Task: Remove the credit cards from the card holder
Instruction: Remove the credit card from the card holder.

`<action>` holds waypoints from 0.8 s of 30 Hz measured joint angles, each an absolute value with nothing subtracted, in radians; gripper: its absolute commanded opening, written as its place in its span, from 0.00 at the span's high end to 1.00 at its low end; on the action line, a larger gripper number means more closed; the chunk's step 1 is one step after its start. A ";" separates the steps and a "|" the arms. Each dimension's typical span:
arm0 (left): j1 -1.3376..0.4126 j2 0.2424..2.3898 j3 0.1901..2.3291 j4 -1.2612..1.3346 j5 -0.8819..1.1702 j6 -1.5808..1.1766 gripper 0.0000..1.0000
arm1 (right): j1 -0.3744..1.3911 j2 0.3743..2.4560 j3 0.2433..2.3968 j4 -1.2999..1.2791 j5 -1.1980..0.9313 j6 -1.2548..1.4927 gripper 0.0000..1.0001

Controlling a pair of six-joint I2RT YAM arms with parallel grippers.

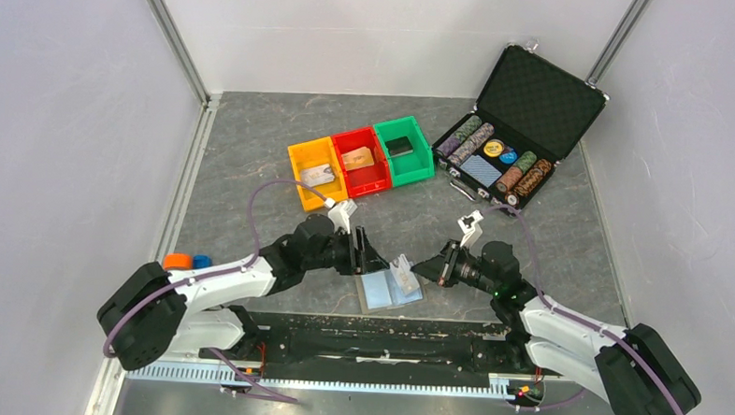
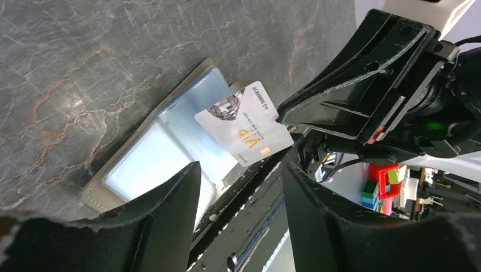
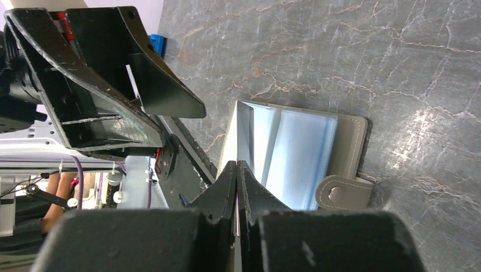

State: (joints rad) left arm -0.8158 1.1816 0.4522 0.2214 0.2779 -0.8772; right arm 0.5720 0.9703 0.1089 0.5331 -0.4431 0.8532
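Card holder [image 1: 383, 291] lies open and flat on the counter [image 1: 254, 146], at its near edge between the two arms, with the light-blue panels facing up. A grey snap tab [image 3: 340, 192] juts from one edge.

You see a white card [image 2: 244, 127] marked VIP, tilted up over the panel nearer the right arm. Right jaws are pressed together on one long edge of that card. In the left wrist view their tip meets the card's edge, and in the right wrist view a thin edge runs between them. You cannot tell whether the card's lower end sits in a pocket.

Left jaws stand well apart with nothing between them. They sit at the holder's left side and point toward the right jaws. In the left wrist view the holder shows past their gap.

Farther back you find a yellow bin [image 1: 317, 173], a red bin [image 1: 361, 160] and a green bin [image 1: 402, 151] in a row. An open black chip case [image 1: 522, 130] lies to their right.
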 measured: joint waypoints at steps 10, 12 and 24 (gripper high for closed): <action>-0.816 1.301 0.451 0.317 0.324 -0.889 0.35 | 0.572 0.971 0.085 0.569 -0.447 0.884 1.00; -0.818 1.309 0.443 0.347 0.336 -0.892 0.32 | 0.572 0.970 0.083 0.575 -0.449 0.899 1.00; -0.828 1.317 0.361 0.610 0.390 -0.970 0.23 | 0.572 0.890 0.072 0.659 -0.451 1.007 1.00</action>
State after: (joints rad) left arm -0.8276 1.3174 0.3607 0.6098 0.3904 -0.9695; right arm 0.5720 0.8902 0.0719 0.6594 -0.4515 1.0069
